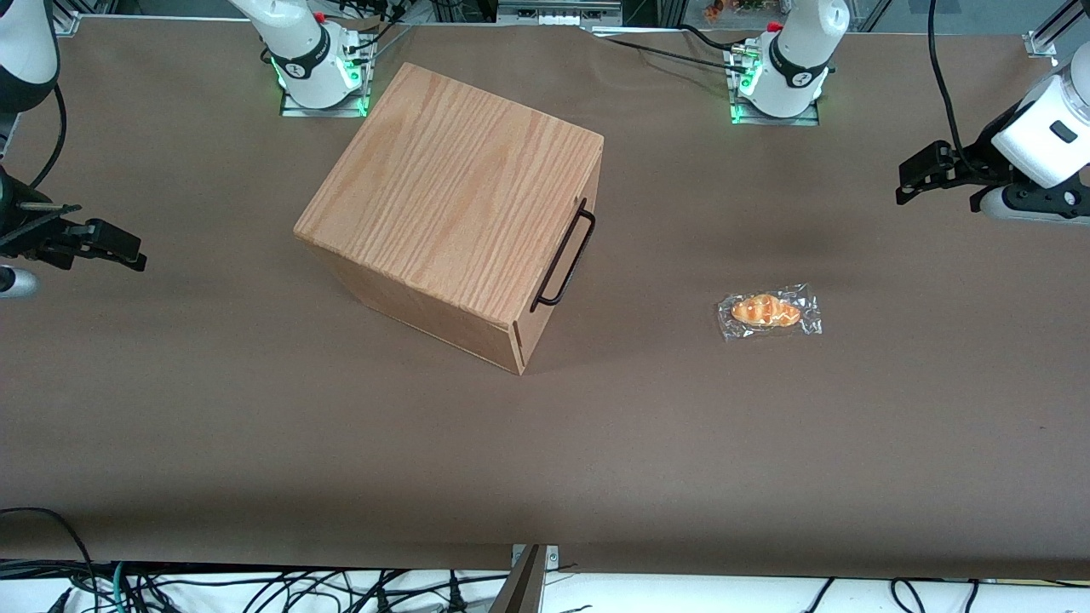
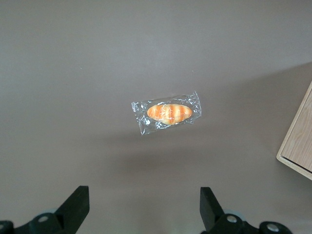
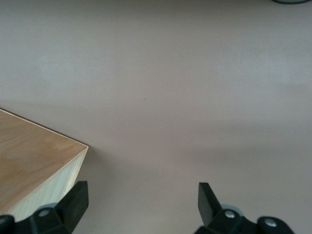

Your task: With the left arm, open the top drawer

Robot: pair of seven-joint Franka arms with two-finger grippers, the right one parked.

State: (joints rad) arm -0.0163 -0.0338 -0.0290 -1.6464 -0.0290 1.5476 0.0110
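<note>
Wide-open pincer (image 2: 141,207), empty, above table (image 2: 73,73)

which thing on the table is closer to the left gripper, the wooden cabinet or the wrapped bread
The wrapped bread. It lies on the table between the cabinet and the open left gripper, which hangs toward the working arm's end; the top drawer's handle is farther off.

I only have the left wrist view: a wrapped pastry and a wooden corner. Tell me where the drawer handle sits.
Observer: The black wire handle is on the cabinet face turned toward the working arm's end, and the top drawer looks shut.
Operator: Give me my gripper's position.
Observer: The left arm's gripper hangs open above the table at the working arm's end, apart from the cabinet.
Operator: Say what lies between.
Observer: The wrapped pastry lies there, nearer the front camera than the gripper.
</note>
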